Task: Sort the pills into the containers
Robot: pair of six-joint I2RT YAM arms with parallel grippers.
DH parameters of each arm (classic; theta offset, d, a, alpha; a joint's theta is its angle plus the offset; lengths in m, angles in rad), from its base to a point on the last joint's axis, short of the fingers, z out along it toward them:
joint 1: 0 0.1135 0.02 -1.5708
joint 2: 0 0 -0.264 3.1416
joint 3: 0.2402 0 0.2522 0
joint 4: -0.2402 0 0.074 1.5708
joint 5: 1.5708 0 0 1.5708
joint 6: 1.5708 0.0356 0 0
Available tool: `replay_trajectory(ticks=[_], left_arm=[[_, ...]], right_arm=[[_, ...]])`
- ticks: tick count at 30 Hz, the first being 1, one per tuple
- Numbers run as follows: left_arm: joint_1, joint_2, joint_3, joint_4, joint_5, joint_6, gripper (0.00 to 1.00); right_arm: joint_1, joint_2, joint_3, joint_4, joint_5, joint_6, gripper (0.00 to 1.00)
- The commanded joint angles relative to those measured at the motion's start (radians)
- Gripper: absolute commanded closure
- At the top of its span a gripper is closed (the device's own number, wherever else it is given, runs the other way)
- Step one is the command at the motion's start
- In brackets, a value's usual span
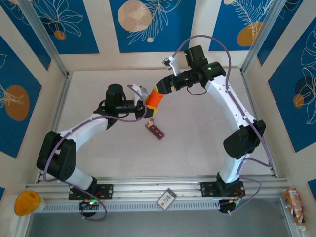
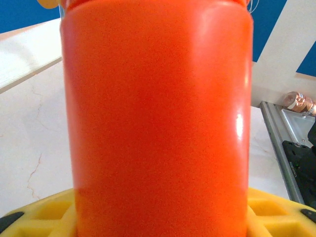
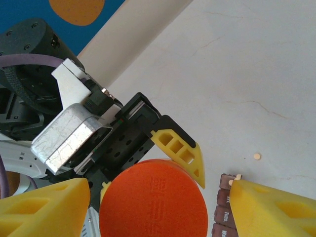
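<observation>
A robot lab test cell: a left arm (image 1: 86, 127) and right arm (image 1: 232, 106) bolted to an aluminium rail (image 1: 148, 190) at the white table (image 1: 197, 148), fenced by metal posts (image 1: 44, 39) and blue leaf-print panels (image 1: 143, 22).

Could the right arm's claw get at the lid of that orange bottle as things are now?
Probably yes. The right claw is open, one finger on each side of the lid with nothing between. The left claw holds the orange bottle by its body, leaving the top free.
</observation>
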Motion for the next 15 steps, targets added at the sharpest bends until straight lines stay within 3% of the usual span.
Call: replay_trajectory(ticks=[1,4,10,15], left_arm=[[-0.003,-0.029,0.023,0.016,0.017,0.02,1.0],[-0.003,-0.028,0.023,0.018,0.018,0.018,1.0],[-0.003,-0.026,0.028,0.019,0.016,0.02,1.0],[-0.003,-0.028,0.026,0.048,-0.01,0.005,1.0]], right_arm=[[0.008,-0.005,-0.028,-0.012,-0.029,-0.013,0.25],[0.007,-0.006,-0.043,-0.005,-0.03,-0.012,0.29],[0.01,-0.007,-0.069,0.017,-0.036,0.013,0.57],[0.024,-0.022,-0.116,0.063,0.018,0.127,0.61]])
